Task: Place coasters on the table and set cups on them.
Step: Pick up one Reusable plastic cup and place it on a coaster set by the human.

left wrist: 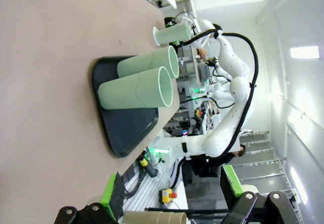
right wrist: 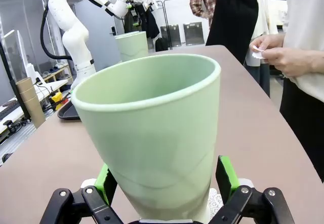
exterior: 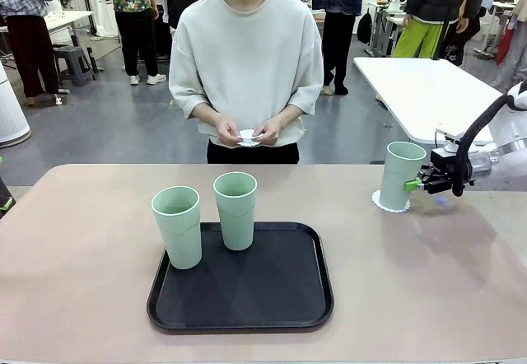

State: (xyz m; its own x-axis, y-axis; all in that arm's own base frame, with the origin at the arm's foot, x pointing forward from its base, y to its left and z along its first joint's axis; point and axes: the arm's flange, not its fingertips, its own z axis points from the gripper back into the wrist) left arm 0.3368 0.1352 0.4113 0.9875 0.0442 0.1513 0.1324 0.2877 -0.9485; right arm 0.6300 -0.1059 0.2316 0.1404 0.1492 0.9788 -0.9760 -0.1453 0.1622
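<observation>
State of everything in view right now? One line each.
Cup at right: upright on a coaster
Left tray cup: upright on black tray
Right tray cup: upright on tray
Spare coaster: held by the person, not placed
Right gripper: open, straddling the cup at right
Left gripper: open, empty

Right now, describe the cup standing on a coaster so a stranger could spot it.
On the beige-pink table, look right of the black tray, toward the far right edge. A pale mint-green cup stands upright there on a scalloped white coaster, between the open fingers of the right gripper. The other two cups stand at the tray, with no coaster.
</observation>
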